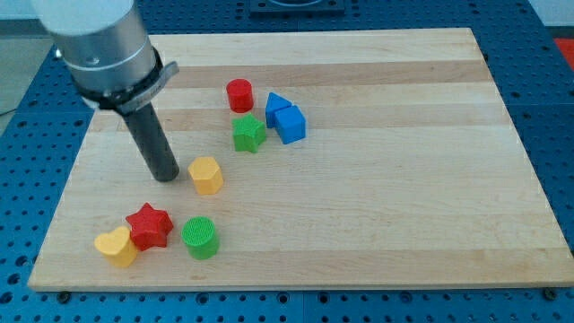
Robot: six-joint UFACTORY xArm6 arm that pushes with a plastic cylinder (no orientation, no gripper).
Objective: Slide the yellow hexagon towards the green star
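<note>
My tip (166, 177) sits on the pale wooden board (404, 224) in the left half of the frame, just to the left of the yellow hexagon block (206, 175) — very near it, though whether they touch I cannot tell. There are no jaws here, only the straight dark rod, so nothing is gripped or held.

The green star block (248, 134) lies up and to the right of the hexagon, near it, with a strip of bare wood between them. Just above the star stands the red cylinder (239, 94); to its right, two blue blocks (286, 118) huddle together, their shapes hard to read.

Down at the lower left, close to the board's bottom edge, three blocks cluster — a yellow heart (117, 246) pressed against a red star (149, 226), and a green cylinder (200, 237) just beside the star. The whole right half of the board is open wood.

The rod drops from a thick grey arm housing (99, 45) at the frame's upper left, leaning slightly rightward toward its end.
</note>
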